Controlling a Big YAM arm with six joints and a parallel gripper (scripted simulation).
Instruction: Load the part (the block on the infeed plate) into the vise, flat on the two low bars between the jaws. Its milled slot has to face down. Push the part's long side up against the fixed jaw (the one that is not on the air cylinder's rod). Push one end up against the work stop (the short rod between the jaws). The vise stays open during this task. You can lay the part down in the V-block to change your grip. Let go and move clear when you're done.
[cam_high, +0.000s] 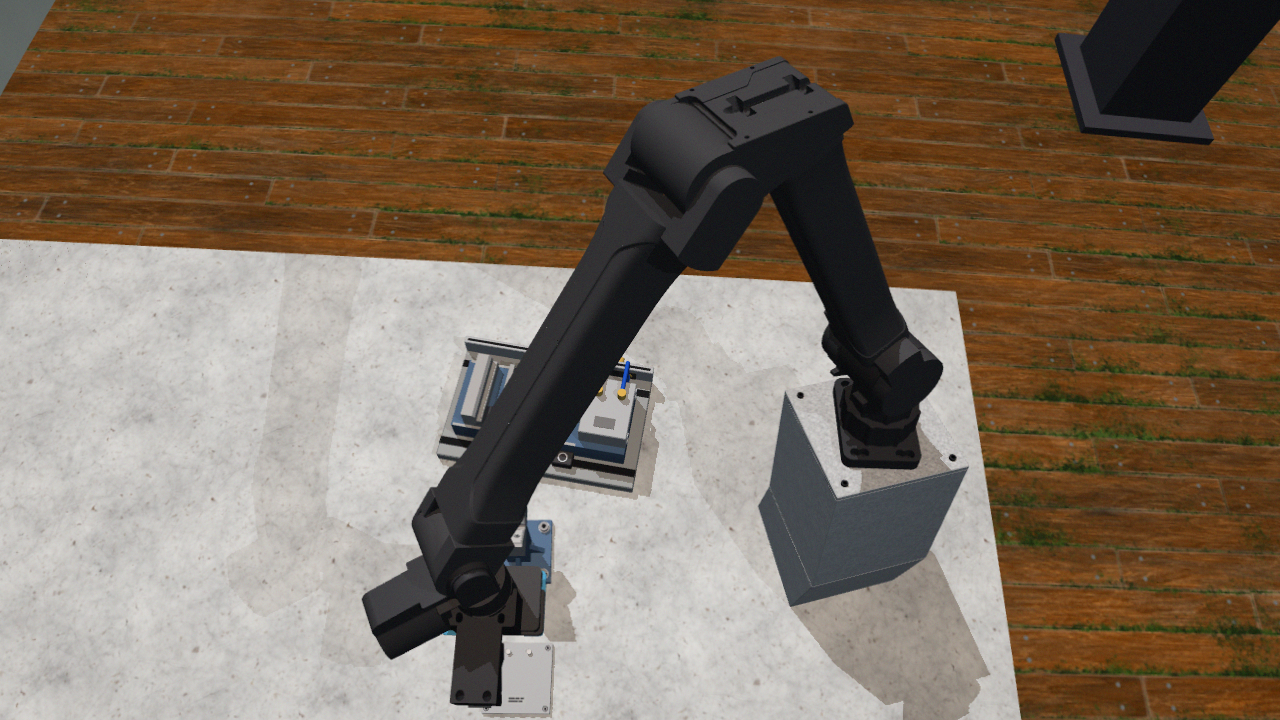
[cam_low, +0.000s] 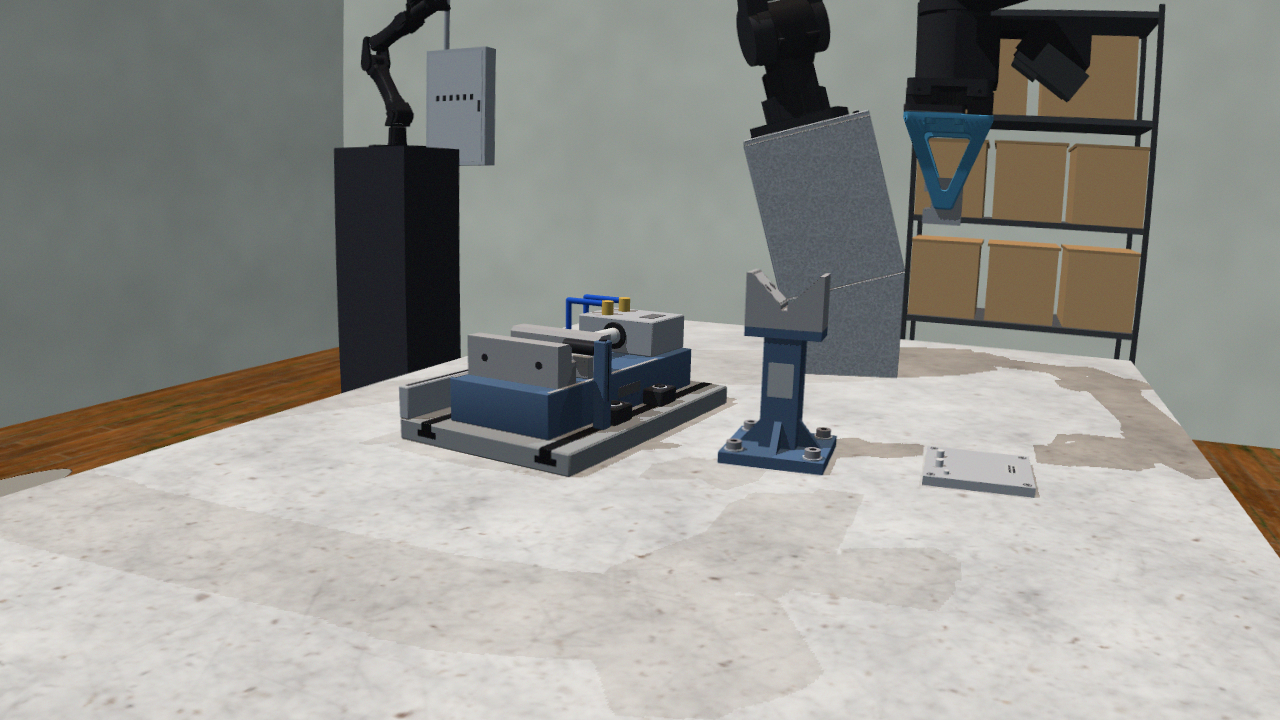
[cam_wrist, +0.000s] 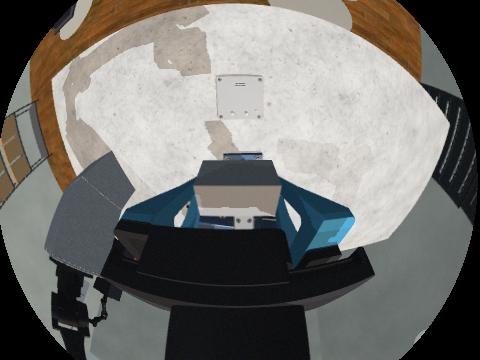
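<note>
Pinching the grey part (cam_wrist: 236, 194) between blue fingers, pincer (cam_low: 945, 201) raised high above infeed plate (cam_low: 978, 470), desk (cam_low: 537, 555) below

I am looking at a mottled pale-grey stone-look table top (cam_low: 358, 573) with darker patches, filling the lower part of the exterior view. Left of centre on it sits a blue-and-grey machine vise on a slotted grey base plate (cam_low: 559, 380). Just right of that stands a blue pedestal carrying a grey V-block (cam_low: 784, 376), bolted down. Further right lies a flat light-grey infeed plate (cam_low: 979, 470). Behind, at centre right, rises the speckled grey block pedestal (cam_low: 823, 241) under my arm.
</note>
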